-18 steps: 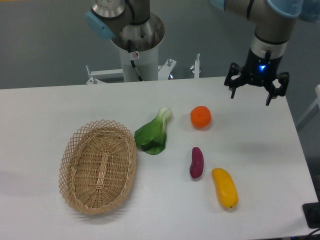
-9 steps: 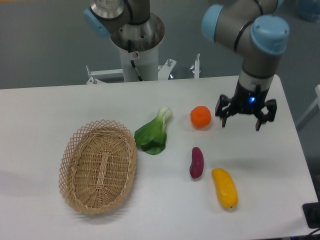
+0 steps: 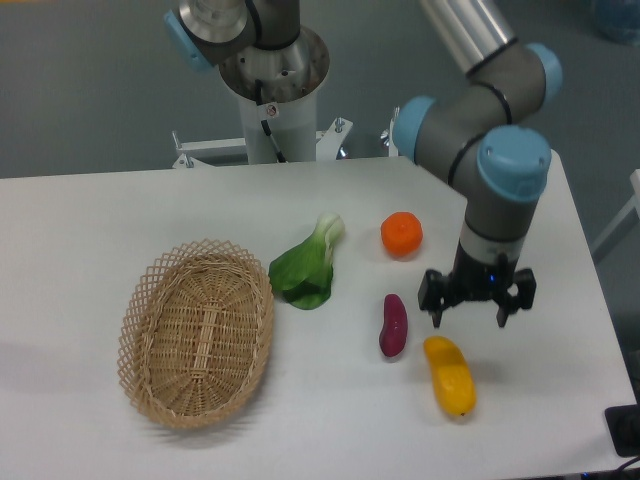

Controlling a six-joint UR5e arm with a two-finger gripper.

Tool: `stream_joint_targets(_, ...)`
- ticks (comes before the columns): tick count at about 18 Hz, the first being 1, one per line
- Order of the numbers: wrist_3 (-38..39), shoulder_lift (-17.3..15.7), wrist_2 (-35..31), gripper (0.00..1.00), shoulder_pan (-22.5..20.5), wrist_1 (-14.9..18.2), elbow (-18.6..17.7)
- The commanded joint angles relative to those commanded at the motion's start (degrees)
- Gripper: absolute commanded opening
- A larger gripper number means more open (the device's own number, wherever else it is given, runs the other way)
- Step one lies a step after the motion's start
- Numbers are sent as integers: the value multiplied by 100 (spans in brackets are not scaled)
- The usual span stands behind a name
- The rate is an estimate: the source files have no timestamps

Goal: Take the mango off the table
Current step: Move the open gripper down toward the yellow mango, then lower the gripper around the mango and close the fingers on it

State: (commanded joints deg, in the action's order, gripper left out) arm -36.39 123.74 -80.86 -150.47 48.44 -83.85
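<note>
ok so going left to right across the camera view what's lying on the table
wicker basket → bok choy → purple vegetable → mango. The orange sits farther back, overlapping the purple vegetable's span, so its place is unclear. The open gripper hangs just above the mango's far end.

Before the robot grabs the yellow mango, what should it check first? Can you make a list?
1. Fingers spread wide: ok, the gripper is open.
2. Gripper above the mango: ok, it hangs over the mango's upper end.
3. Gripper holding nothing: ok, nothing sits between the fingers.
4. Purple vegetable out of the way: cannot tell, it lies near the mango's left and one finger comes down close to it.
5. Orange fruit out of the way: ok, it sits farther back.
6. Fingers lined up across the mango's narrow side: cannot tell from this view.
</note>
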Motion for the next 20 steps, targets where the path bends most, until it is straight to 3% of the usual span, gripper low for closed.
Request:
stream_joint_targets(4, 9, 246, -18, 100, 27, -413, -9)
stream_joint_targets(7, 0, 300, -53, 100, 62, -458, -149)
stream_joint_targets(20, 9, 555, -343, 100, 264, -537, -149)
